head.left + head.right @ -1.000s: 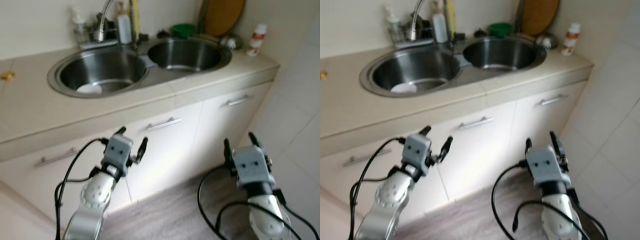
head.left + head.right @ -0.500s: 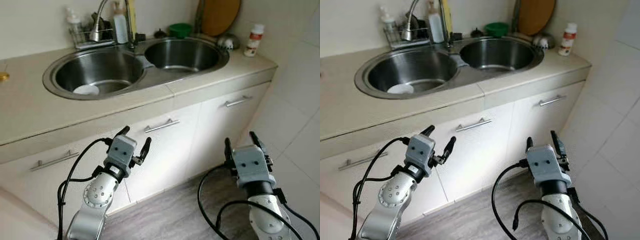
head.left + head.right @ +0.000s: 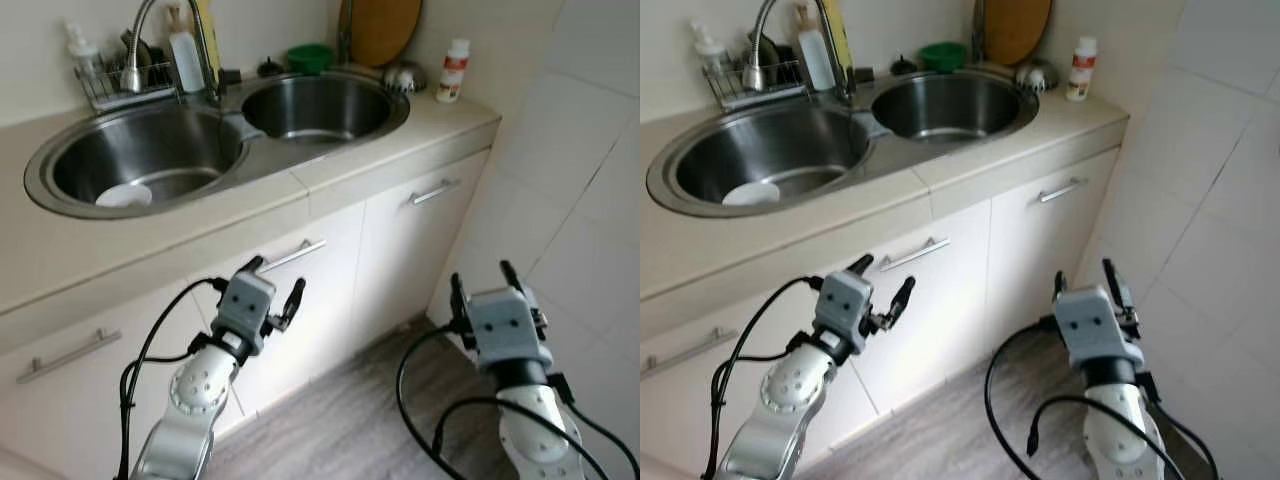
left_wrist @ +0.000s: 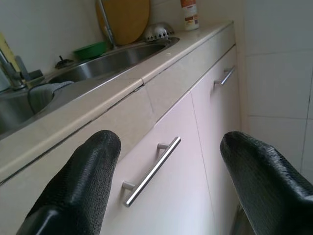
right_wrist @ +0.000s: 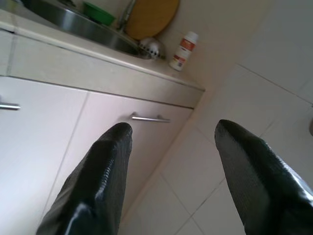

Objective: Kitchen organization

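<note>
Dishes and bottles sit where they are because they belong to the washing-up, and you can read the table point(image 3: 60, 275) from its left end across. First comes a wire rack point(image 3: 105, 80) against the wall with a small spray bottle point(image 3: 78, 45) in it, kept beside the tap point(image 3: 140, 45) so things can drain. Below it the left sink point(image 3: 140, 165) holds one white dish point(image 3: 123, 195) lying flat on the bottom, likely waiting to be washed or put away. The right sink point(image 3: 315, 105) holds nothing that you can make out. Behind it stand a green bowl point(image 3: 310, 57) and a round wooden board point(image 3: 383, 28) leaning on the wall, upright to dry. A white bottle point(image 3: 455, 70) with a red label stands at the far right end.

Your left hand point(image 3: 270, 295) hangs in front of the middle cupboard, fingers apart and holding nothing, just short of the door handle point(image 4: 151, 171). Your right hand point(image 3: 487, 290) hovers well above the floor, fingers also spread and free, well clear of the table. To my eye nothing has been tidied yet.
</note>
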